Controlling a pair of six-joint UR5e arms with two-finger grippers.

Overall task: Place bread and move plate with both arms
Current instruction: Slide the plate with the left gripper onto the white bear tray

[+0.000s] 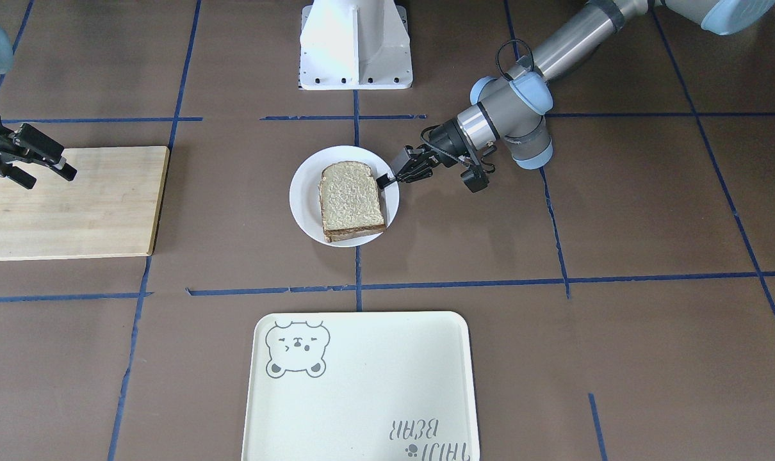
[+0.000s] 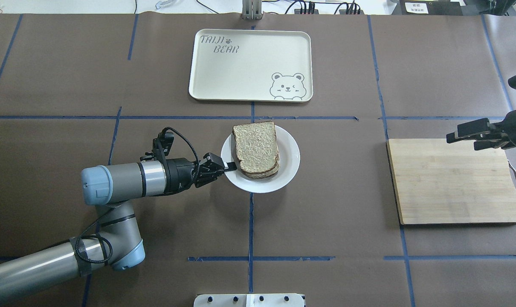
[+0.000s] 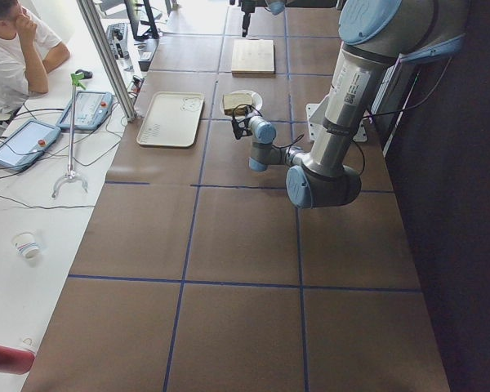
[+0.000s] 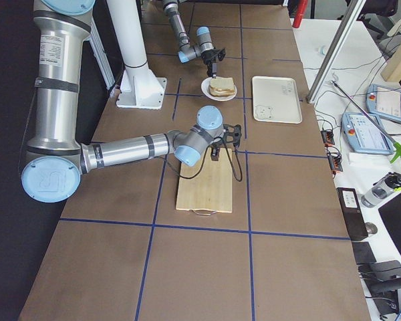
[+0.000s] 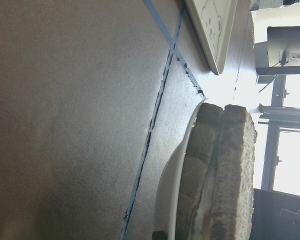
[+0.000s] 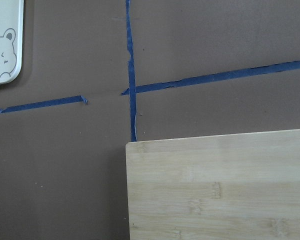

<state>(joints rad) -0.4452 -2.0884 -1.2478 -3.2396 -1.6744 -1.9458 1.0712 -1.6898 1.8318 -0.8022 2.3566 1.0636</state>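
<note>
Bread (image 1: 352, 200) lies on the plate (image 1: 305, 192), mid-desk (image 1: 554, 256). Your left pincer (image 1: 387, 180) looks clamped on the plate's rim, already lifting it off the desk. Your right pincer (image 1: 49, 179), well away from the plate over a board (image 1: 73, 211), hangs with fingers apart, idle.

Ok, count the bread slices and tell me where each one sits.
2. The top slice lies stacked on the lower slice, both on the plate at mid-table. Anything thin between them would be hidden.
</note>
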